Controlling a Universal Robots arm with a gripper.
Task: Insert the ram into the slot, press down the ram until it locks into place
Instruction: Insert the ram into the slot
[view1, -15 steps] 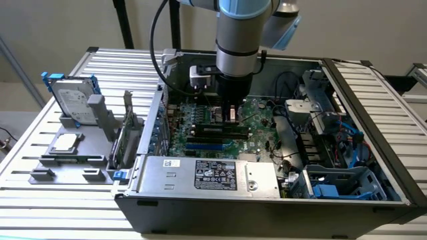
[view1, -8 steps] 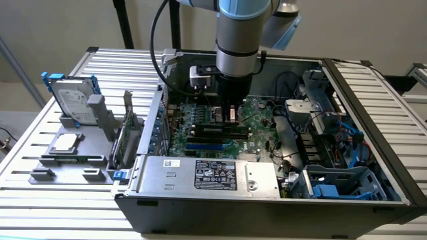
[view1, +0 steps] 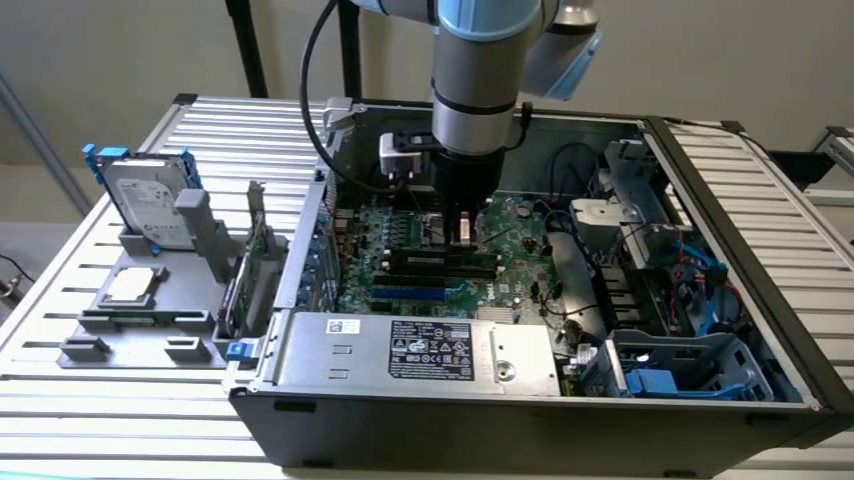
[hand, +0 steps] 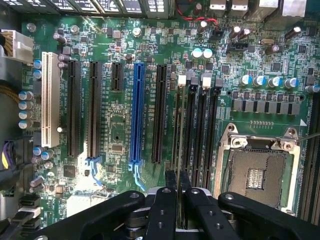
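In the wrist view the ram (hand: 178, 130) appears edge-on as a thin dark strip running away from my gripper (hand: 178, 182). The two black fingers (hand: 170, 182) are shut on its near end. The strip lies along the slot (hand: 190, 130), the outermost of several parallel black memory sockets with white end clips. I cannot tell whether the ram's lower edge sits in the socket. In the exterior view my gripper (view1: 461, 225) reaches straight down into the open computer case, just above the memory sockets (view1: 434, 262) on the green motherboard.
A blue slot (hand: 136, 115) and black expansion slots lie beside the memory sockets, with the square metal CPU socket (hand: 257, 172) on the other side. The case walls, a power supply (view1: 414, 345) and cables (view1: 601, 250) ring the board. A hard drive (view1: 150, 205) stands outside the case.
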